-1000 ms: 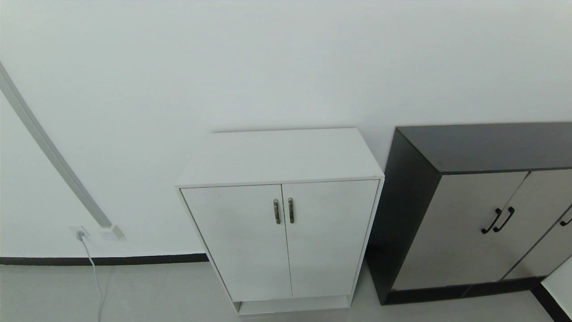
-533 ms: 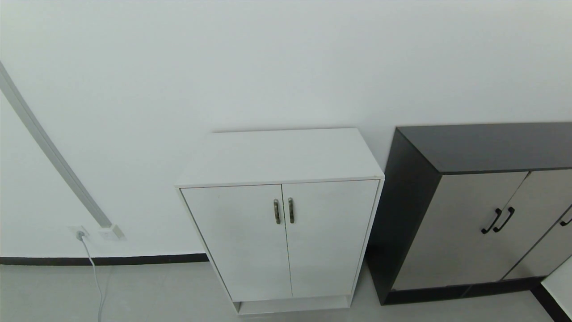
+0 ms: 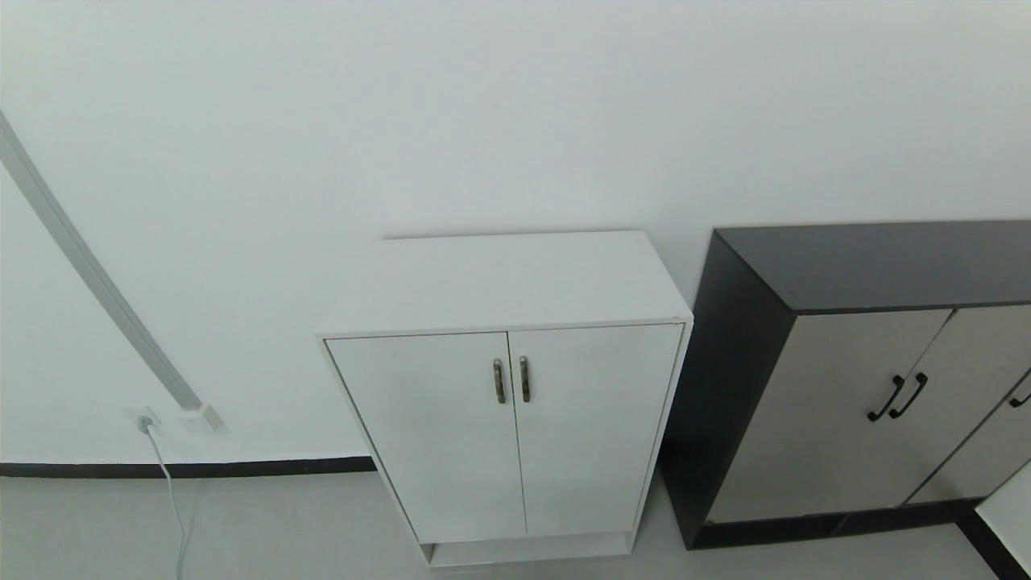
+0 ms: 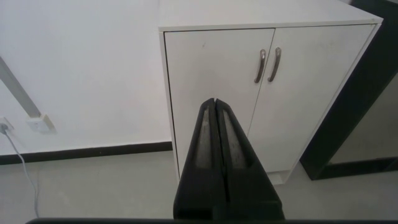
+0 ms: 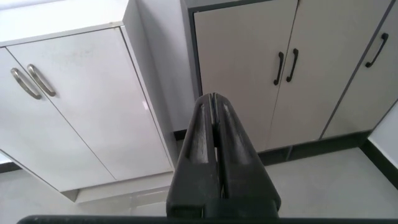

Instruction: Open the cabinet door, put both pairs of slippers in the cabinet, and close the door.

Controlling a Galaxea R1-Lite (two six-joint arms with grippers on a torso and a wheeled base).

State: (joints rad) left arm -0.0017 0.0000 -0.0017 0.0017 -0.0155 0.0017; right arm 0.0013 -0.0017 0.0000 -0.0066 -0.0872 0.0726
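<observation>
A white two-door cabinet (image 3: pixel 507 419) stands against the wall, both doors closed, with two metal handles (image 3: pixel 511 380) side by side at the middle. In the left wrist view the cabinet (image 4: pixel 261 93) and its handles (image 4: pixel 267 65) lie some way beyond my left gripper (image 4: pixel 215 102), which is shut with nothing in it. In the right wrist view my right gripper (image 5: pixel 212 98) is shut and empty too, set back from the gap between the white cabinet (image 5: pixel 81 106) and the dark one.
A black cabinet with grey doors and black handles (image 3: pixel 894 379) stands close on the right of the white one. A wall socket with a cable (image 3: pixel 149 423) is at the lower left, under a slanted grey conduit (image 3: pixel 89 274). Grey floor (image 3: pixel 242 532) lies in front.
</observation>
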